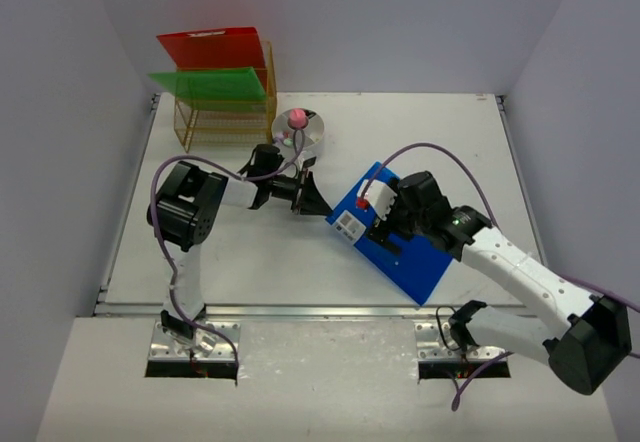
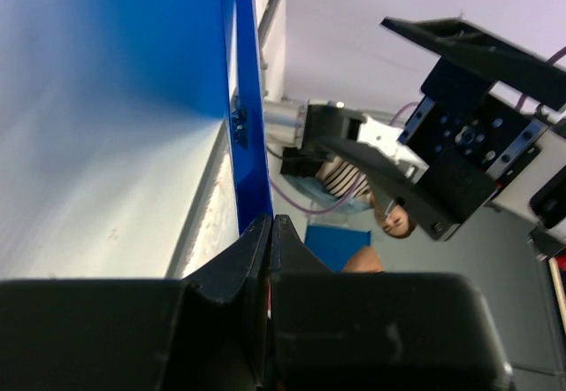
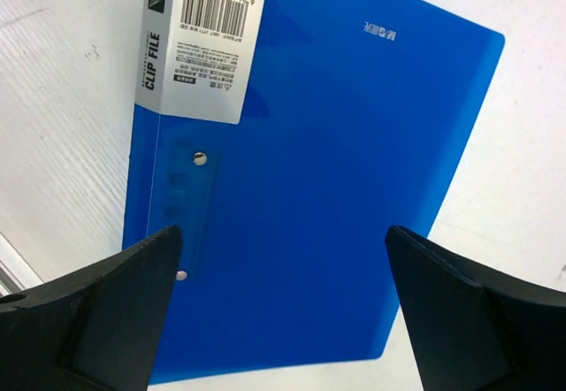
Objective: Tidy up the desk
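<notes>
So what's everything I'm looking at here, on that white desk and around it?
desk: one, white, between pale walls
wire rack: one, gold, back left of the desk
red folder: one, red, standing in the rack
green folder: one, green, in the rack, in front of the red one
round dish: one, silver, just right of the rack
ball: one, pink, on the dish
clip file: one, blue, centre right of the desk
barcode label: one, white, on the file's corner
left gripper: one, black, shut on the file's edge
right gripper: one, black, open above the file
</notes>
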Available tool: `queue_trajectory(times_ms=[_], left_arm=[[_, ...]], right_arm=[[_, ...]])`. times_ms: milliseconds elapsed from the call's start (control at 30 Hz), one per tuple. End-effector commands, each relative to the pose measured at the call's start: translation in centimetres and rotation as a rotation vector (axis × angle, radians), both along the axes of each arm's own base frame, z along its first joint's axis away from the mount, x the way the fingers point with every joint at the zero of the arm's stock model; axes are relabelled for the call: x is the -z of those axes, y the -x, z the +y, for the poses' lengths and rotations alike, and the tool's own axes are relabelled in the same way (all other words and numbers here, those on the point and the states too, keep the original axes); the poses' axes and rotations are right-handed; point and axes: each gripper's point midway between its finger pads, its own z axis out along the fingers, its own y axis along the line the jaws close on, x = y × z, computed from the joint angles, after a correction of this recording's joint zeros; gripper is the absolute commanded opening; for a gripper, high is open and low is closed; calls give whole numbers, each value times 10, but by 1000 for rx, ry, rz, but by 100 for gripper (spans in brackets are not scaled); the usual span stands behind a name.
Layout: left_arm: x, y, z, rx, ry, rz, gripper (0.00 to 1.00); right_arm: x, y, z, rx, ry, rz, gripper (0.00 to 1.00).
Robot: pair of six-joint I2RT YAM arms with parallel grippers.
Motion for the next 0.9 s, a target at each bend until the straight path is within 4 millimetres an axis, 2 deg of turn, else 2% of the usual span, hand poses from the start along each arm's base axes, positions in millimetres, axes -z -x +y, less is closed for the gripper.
queue_trajectory(times_ms=[0,100,300,467,567,867], left_arm=[[-34,-10,0,-58,65,-37,0],[-31,-11,0,-76,62,-24,0],[-39,-14,-1,-103,81,-19,0],[-53,-18,-2,-125,120,12,0],[-63,-19,-3,-139,154,19,0],[-73,-18,-1,-167,226,65,0]], right_arm=[[-27,-15,15,88,23,-97,99],[-29,-10,31,93,28,-96,99],[-28,5,64,41,27,-50,99],[-10,18,81,-18,68,-63,99],[3,24,85,-19,87,-56,99],[37,-2,73,239,148,-116,99]])
